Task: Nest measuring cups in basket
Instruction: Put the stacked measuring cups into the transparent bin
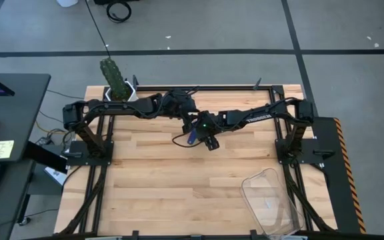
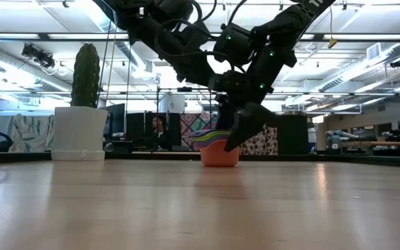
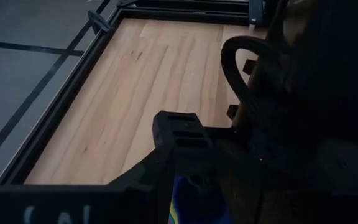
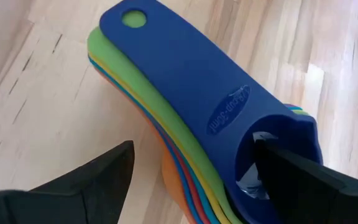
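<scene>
Measuring cups [image 4: 185,124]: dark blue on top, green, yellow, red, orange beneath. Tabletop [image 1: 179,180]: pale wood. Basket [image 1: 272,200]: clear.

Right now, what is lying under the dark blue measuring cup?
Under the dark blue cup, the other cups are nested: green, yellow and red edges show, and the orange cup sits at the bottom on the table. Their bowls are covered.

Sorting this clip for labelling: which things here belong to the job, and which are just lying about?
Job:
- nested stack of coloured plastic measuring cups, dark blue on top
- clear rectangular plastic basket
- right gripper, open around the stack
- left gripper, close by

Lying about:
- white pot with green cactus
</scene>
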### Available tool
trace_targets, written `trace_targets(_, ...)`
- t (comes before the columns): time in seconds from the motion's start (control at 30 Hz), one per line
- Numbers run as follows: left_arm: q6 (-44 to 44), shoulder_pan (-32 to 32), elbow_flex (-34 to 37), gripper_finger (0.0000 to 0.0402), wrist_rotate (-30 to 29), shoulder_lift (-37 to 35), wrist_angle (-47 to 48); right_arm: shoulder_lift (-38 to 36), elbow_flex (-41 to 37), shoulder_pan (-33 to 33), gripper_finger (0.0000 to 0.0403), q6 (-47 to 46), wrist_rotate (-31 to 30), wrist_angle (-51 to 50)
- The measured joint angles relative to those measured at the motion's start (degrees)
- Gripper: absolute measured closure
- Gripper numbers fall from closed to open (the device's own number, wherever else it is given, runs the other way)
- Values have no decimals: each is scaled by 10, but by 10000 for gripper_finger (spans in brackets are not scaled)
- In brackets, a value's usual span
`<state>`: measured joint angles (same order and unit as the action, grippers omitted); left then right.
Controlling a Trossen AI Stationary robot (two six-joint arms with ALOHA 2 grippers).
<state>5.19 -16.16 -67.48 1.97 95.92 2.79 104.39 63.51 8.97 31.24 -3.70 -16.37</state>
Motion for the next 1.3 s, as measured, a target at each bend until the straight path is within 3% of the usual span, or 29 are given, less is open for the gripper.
trace_targets(0.53, 0, 0, 0, 280, 0, 0, -8, 1, 0, 1, 78, 0, -12, 3)
trace_targets(1.3, 0, 0, 0, 280, 0, 0, -9, 2, -1, 2, 183, -2, -13, 17)
